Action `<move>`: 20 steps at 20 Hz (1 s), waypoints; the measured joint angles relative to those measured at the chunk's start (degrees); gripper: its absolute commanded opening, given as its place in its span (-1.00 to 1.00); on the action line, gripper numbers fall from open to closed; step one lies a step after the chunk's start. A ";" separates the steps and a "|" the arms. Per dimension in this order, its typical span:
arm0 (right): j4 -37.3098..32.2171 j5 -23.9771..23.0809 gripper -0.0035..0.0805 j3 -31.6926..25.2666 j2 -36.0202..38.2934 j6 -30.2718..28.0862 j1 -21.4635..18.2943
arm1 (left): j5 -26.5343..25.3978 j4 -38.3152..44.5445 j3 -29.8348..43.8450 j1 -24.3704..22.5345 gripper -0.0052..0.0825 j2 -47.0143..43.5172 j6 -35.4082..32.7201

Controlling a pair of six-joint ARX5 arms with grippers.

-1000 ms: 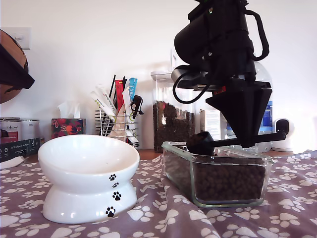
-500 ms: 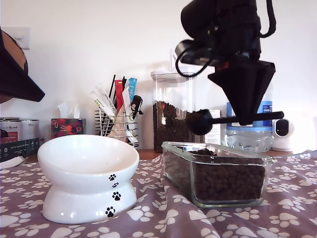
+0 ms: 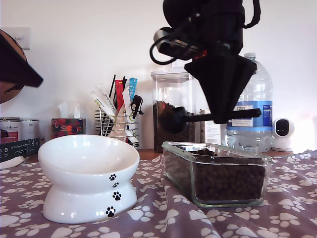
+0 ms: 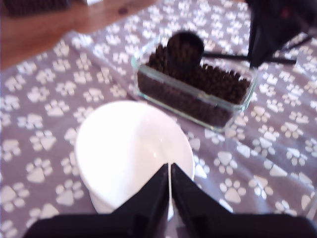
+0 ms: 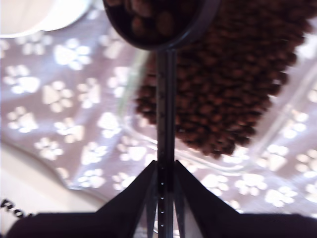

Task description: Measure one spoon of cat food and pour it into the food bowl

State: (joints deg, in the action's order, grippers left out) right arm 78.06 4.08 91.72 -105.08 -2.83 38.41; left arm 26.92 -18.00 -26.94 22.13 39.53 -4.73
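Presently my second gripper (image 3: 225, 116) held the spoon (image 3: 174, 119) by its handle, jaws clamped on the thin shaft, handle level. Spoon cup was loaded with cat food (image 5: 148, 17) and hung in the air above the glass dish (image 3: 218, 173), clear of the kibble heaped in it. Dish sat on the paw-print cloth (image 3: 158, 218) toward the exterior view's right. The bowl (image 3: 89, 176), near the dish on the exterior view's left, showed no kibble. My first gripper (image 4: 170, 186) hovered above the bowl, jaws nearly together, holding nothing.
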 measured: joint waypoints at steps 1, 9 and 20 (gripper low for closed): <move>-0.15 0.48 -0.95 0.00 0.00 0.48 0.59 | 0.00 -0.13 -0.02 0.02 -0.93 -1.44 0.00; -2.56 1.81 -0.95 0.00 0.00 3.30 5.27 | -0.39 -3.17 -0.17 0.02 -0.93 -6.43 0.00; -8.35 2.64 -0.95 0.00 0.00 5.84 8.90 | 0.39 -4.17 -0.17 0.02 -0.93 -7.30 0.04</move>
State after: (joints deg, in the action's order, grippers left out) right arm 69.71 6.72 91.72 -105.08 3.01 47.31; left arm 27.31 -22.17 -27.11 22.15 32.23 -4.69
